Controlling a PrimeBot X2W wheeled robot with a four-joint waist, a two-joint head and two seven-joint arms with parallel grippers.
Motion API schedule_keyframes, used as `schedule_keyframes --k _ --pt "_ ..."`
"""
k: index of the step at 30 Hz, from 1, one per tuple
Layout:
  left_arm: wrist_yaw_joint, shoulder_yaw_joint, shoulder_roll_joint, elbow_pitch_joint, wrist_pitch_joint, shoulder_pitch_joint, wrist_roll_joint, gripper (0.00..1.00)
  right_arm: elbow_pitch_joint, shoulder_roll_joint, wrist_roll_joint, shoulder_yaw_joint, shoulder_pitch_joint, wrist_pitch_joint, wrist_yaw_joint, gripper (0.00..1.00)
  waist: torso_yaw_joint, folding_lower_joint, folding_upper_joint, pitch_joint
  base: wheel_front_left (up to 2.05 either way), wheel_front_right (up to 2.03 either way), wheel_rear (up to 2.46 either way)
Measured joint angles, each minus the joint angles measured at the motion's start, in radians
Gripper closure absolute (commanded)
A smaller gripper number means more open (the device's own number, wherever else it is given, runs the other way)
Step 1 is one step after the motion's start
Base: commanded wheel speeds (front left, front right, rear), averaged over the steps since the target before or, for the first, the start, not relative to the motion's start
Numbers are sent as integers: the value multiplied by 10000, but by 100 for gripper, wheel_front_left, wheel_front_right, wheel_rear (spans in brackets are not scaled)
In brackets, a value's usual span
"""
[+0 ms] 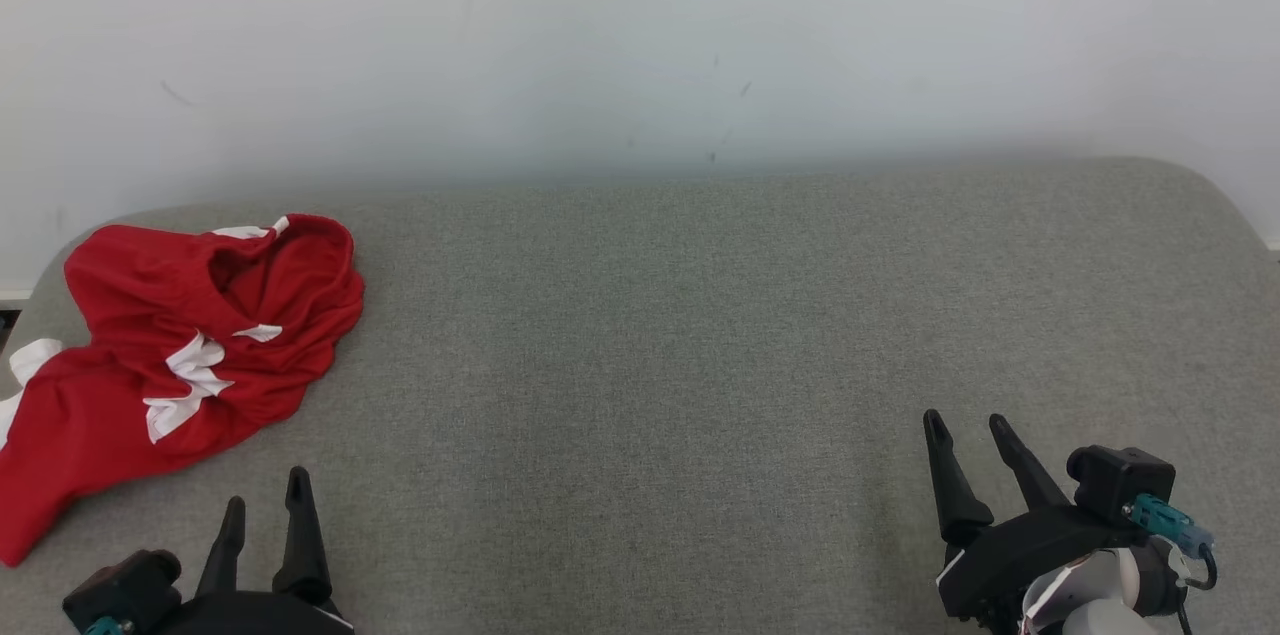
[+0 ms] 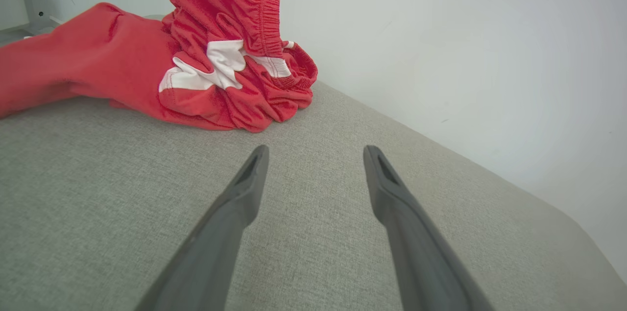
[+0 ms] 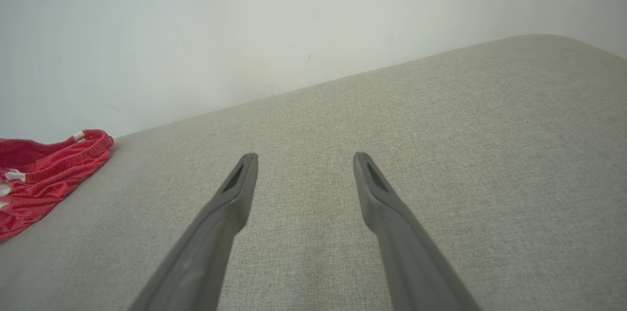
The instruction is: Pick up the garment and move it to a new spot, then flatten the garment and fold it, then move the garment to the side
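The crumpled red and white cloth garment (image 1: 190, 335) lies at the left of the frame on the grey worktop (image 1: 700, 315), so the open, empty left jaws just below it should grab a thick bunch, while the right jaws sit open lower right, nothing blocking.

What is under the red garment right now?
The garment lies crumpled on the grey surface. Whether anything else sits under its folds cannot be seen; the cloth covers that patch.

Right pincer (image 1: 965, 418): black tapered fingers (image 1: 950, 480), teal connector (image 1: 1160, 518), white forearm (image 1: 1100, 607).
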Motion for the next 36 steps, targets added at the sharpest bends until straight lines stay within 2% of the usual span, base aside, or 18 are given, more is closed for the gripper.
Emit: schedule_keyframes --k 24,36 --pt "604 201 -29 -947 -251 404 3735 0 -372 -167 -2890 -320 -83 -669 -571 0 -13 0 0 -97 0 0 0" --pt "604 263 -38 -1319 -75 599 3641 0 -633 -136 -2750 -548 8 -675 -571 0 -81 0 0 -110 0 0 0"
